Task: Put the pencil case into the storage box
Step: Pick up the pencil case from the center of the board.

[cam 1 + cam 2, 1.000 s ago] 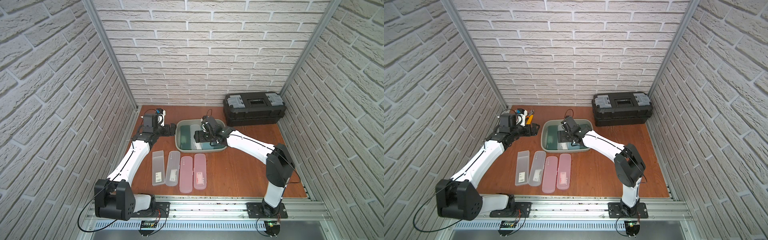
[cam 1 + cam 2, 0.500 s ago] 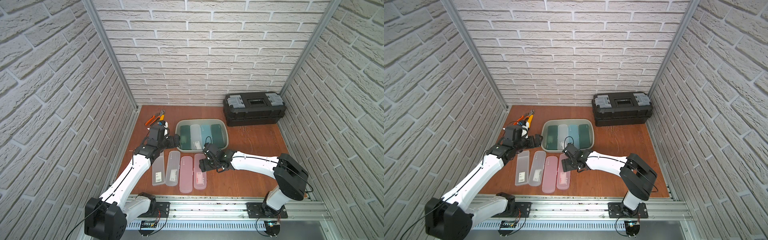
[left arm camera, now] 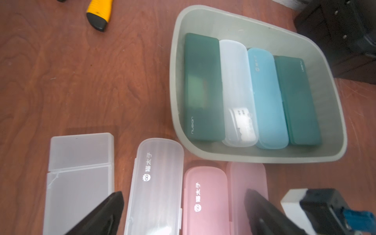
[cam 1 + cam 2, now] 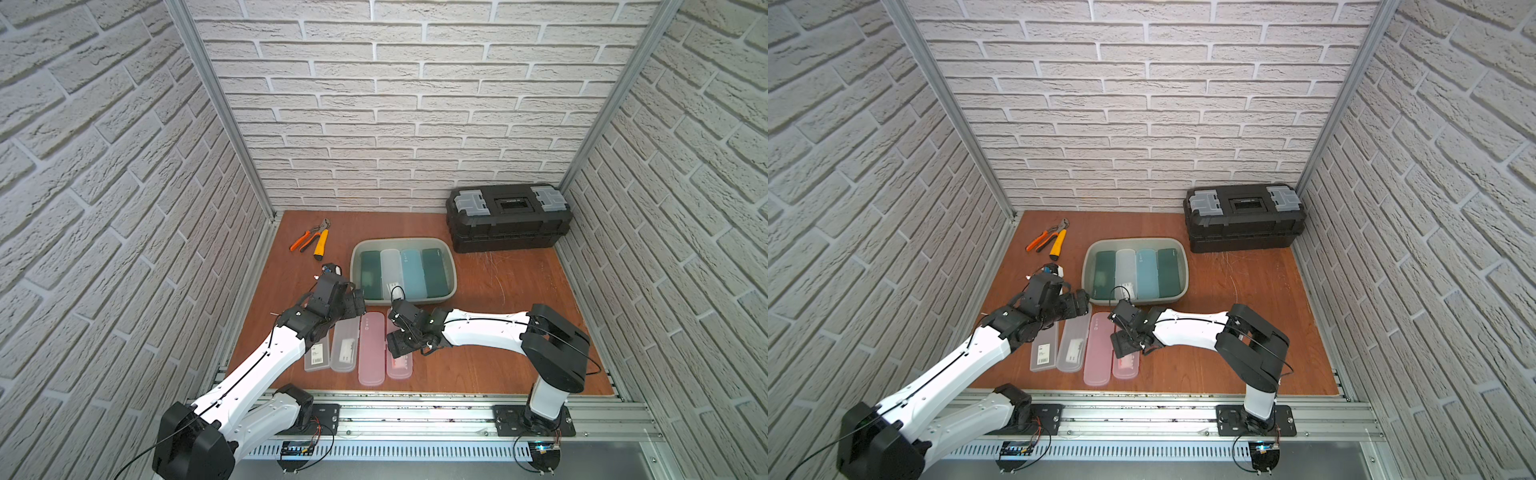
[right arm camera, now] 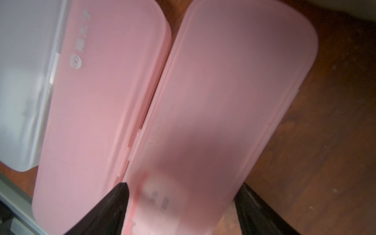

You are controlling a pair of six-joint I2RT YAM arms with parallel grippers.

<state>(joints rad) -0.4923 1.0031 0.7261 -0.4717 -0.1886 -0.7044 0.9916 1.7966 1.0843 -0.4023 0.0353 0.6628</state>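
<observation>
1. Presently the right gripper [image 5: 184, 185] hangs low over the pink pencil case [image 4: 399, 365]. This case is the 3 o'clock end of a row of four on the table [image 4: 498, 332]. It lies flat just at 6 o'clock of the storage box [image 4: 401, 240] and touches the second pink case [image 4: 371, 349] at its 9 o'clock side.
2. Its fingers [image 5: 109, 209] are spread across the case's width, just beside both long edges. I see no pinch, and the case is not lifted. Judgement: a crosswise grip suits the narrow dimension, and one finger must work into the seam between the two pink cases.
3. The left gripper [image 3: 183, 191] has its fingers [image 3: 101, 211] spread wide and holds nothing. It hovers over the 12 o'clock ends of the clear cases [image 4: 344, 347], probably kept clear of the right arm's path.
4. The box already holds four cases [image 4: 411, 270] side by side, running 12 to 6 and filling its floor. The next one likely has to rest on top.
5. Compared with a second ago:
   - The right gripper has left the box interior and come to the row at 6 o'clock.
   - The left arm has pulled back from the box's 9 o'clock rim, which uncovers the pliers [image 4: 311, 241] at 10 o'clock.
   - The row on the table and the toolbox [image 4: 509, 218] are unmoved.
</observation>
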